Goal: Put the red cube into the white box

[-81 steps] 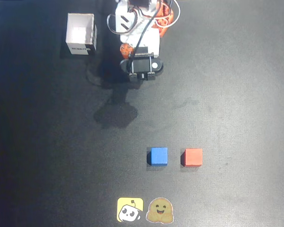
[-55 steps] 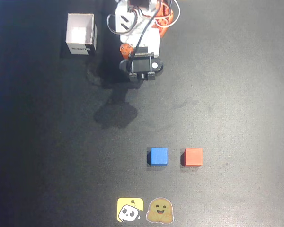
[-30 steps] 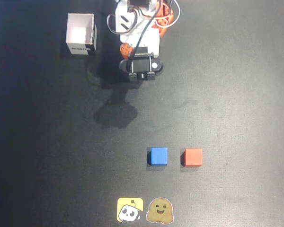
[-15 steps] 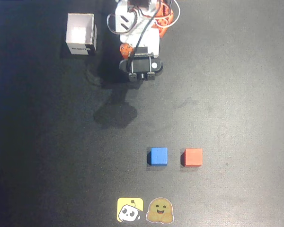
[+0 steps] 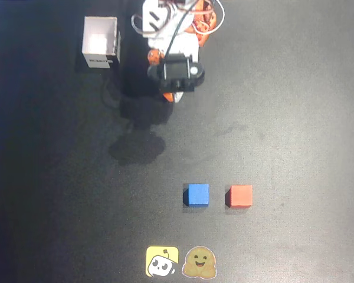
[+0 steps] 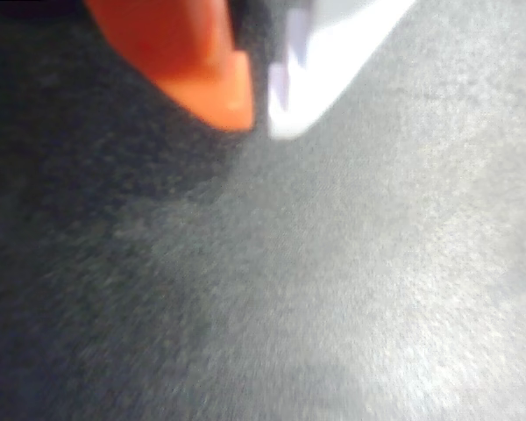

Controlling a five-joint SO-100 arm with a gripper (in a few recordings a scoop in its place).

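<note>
Overhead view: red cube (image 5: 241,196) lies well apart from tool (image 5: 174,96).

**Dark mat under uneven light**

A black table (image 5: 295,118) filled the overhead view, brighter toward 3 o'clock, dim toward 9. Two stickers (image 5: 180,262) lay at 6 o'clock. A blurred shadow (image 5: 137,147) sat just above centre.
</note>
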